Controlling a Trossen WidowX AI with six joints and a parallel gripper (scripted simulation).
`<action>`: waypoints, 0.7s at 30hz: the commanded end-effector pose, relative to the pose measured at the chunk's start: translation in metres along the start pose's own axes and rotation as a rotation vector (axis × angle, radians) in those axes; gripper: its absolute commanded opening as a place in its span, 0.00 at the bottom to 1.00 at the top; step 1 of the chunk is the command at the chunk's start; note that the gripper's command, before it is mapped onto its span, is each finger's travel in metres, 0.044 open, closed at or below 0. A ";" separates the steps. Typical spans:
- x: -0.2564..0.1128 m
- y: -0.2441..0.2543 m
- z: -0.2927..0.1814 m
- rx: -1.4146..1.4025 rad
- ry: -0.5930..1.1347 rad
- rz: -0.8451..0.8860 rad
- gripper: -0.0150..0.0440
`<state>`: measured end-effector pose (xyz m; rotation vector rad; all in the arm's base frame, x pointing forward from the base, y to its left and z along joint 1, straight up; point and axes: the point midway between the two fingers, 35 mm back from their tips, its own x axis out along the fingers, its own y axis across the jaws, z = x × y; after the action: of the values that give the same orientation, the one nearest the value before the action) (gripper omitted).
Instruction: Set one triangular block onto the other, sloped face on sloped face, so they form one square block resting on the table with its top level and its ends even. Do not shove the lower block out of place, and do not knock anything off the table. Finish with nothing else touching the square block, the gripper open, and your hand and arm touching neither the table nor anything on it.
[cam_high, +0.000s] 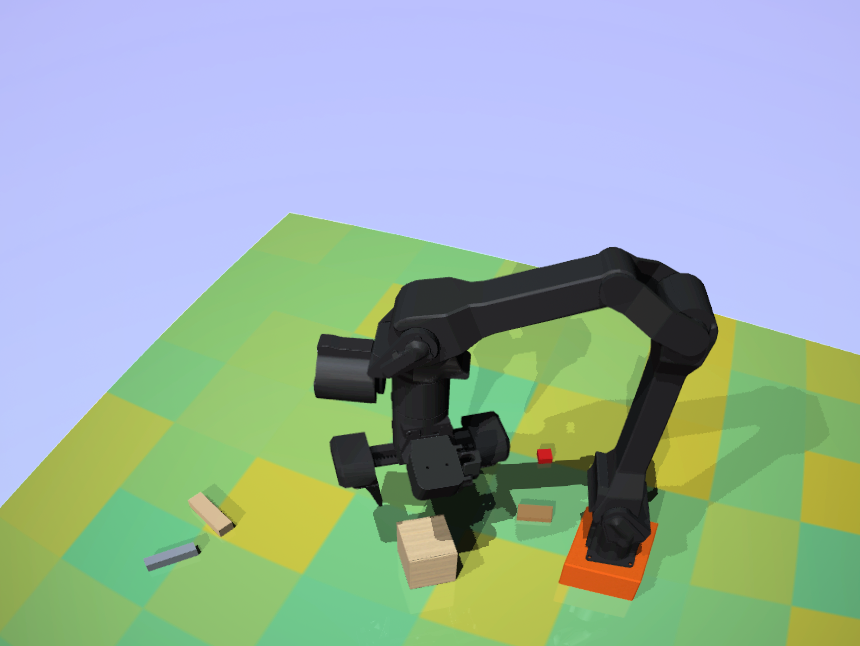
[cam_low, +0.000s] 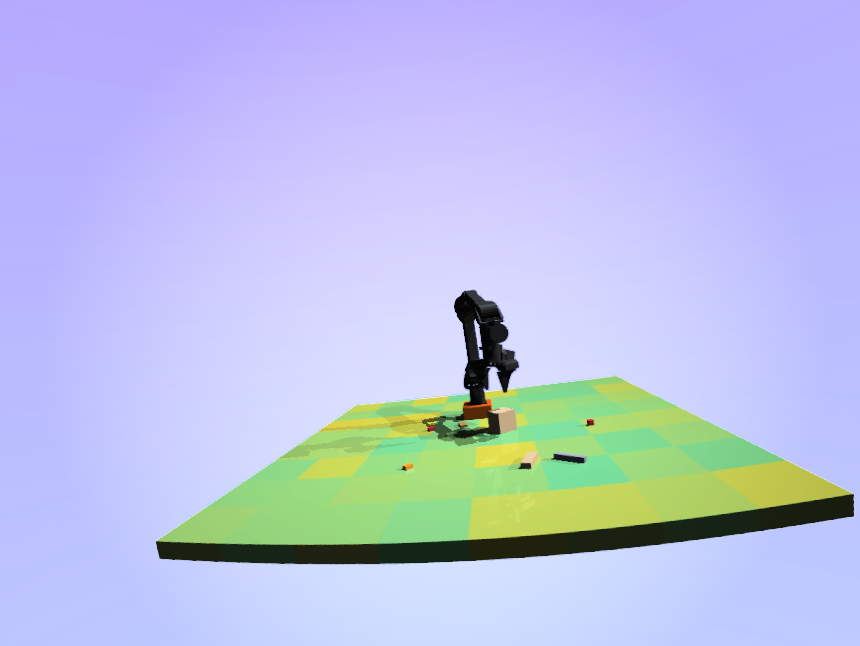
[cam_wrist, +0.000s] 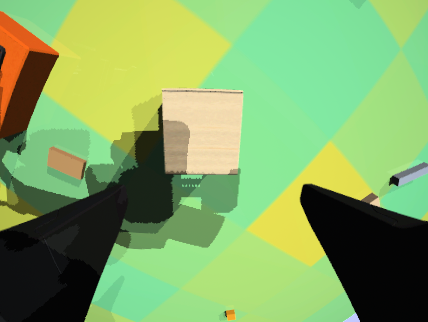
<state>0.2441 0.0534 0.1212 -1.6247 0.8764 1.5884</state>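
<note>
The two triangular blocks, pale wood, sit together as one square block (cam_high: 431, 571) (cam_low: 501, 421) (cam_wrist: 207, 132) on the table (cam_high: 291, 451) (cam_low: 431, 514). Its top looks level, and a thin dark seam runs along one top edge in the wrist view. The ends look about even. My gripper (cam_wrist: 214, 188) is wide open and empty. It hangs above the table and clear of the block, which shows beyond the fingertips in the wrist view. One finger is hidden behind the hand in the top view.
A wooden bar (cam_high: 211, 513) (cam_low: 530, 458) and a grey bar (cam_high: 171, 556) (cam_low: 570, 458) lie apart from the block. A small brown block (cam_high: 534, 513) (cam_wrist: 66, 163) and a red cube (cam_high: 544, 456) lie near the orange base (cam_high: 597, 584). The exterior view shows another red cube (cam_low: 590, 422) and an orange block (cam_low: 408, 466).
</note>
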 end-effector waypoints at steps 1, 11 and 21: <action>-0.020 0.005 0.002 0.002 -0.003 0.008 1.00; -0.014 0.003 0.001 0.000 -0.001 0.002 1.00; -0.014 0.003 0.001 0.000 -0.001 0.002 1.00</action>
<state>0.2406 0.0527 0.1354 -1.6230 0.8789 1.5911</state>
